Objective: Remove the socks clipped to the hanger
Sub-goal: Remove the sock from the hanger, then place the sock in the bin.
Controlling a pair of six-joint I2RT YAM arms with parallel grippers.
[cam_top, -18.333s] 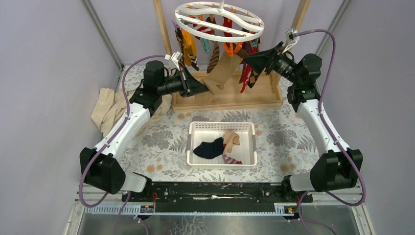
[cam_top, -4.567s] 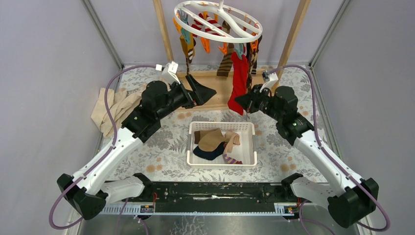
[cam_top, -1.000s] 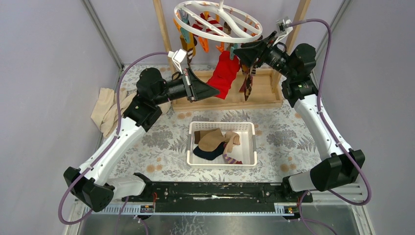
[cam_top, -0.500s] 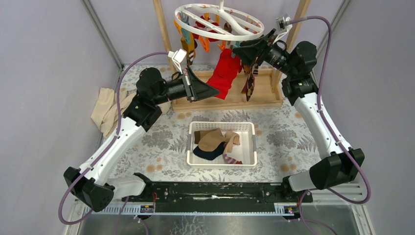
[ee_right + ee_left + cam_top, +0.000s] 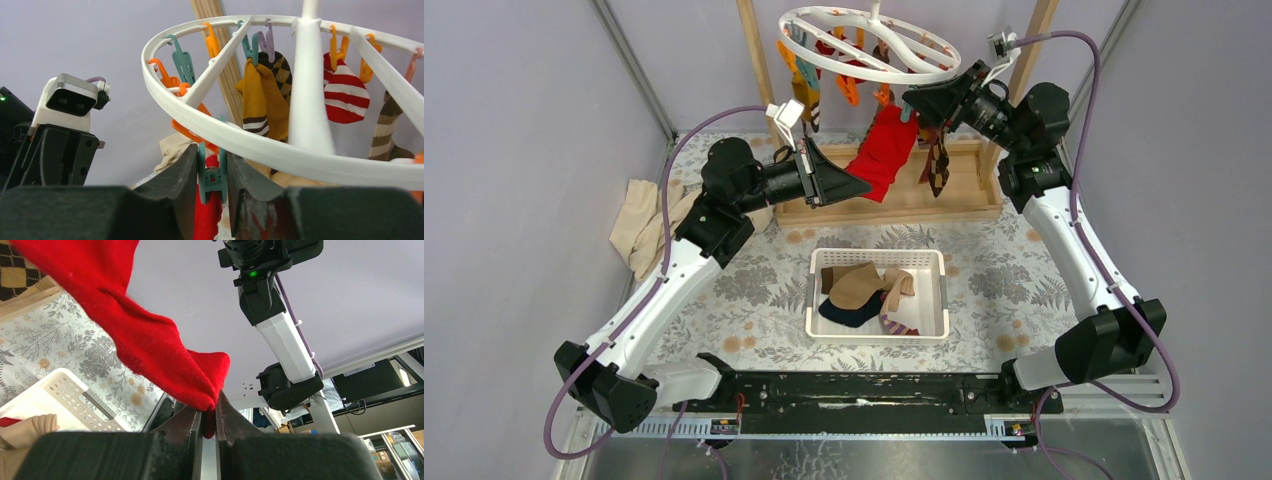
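Note:
The white ring hanger (image 5: 872,45) hangs at the back with orange, teal and purple clips and several socks. A red sock (image 5: 884,150) hangs from a teal clip (image 5: 212,175) and stretches down-left. My left gripper (image 5: 861,184) is shut on the red sock's lower end (image 5: 207,390). My right gripper (image 5: 911,101) is shut on that teal clip, one finger on each side of it. Mustard (image 5: 262,102), red-and-white striped (image 5: 345,95) and brown striped (image 5: 382,132) socks hang clipped on the ring (image 5: 240,137).
A white basket (image 5: 878,262) in the table's middle holds navy, tan and striped socks. The wooden rack frame (image 5: 894,200) stands behind it. A beige cloth (image 5: 649,220) lies at the left. Purple walls close in both sides.
Over the last second the right gripper has shifted slightly at the teal clip and the hanger has tilted a little. The left gripper holds the red sock in the same place.

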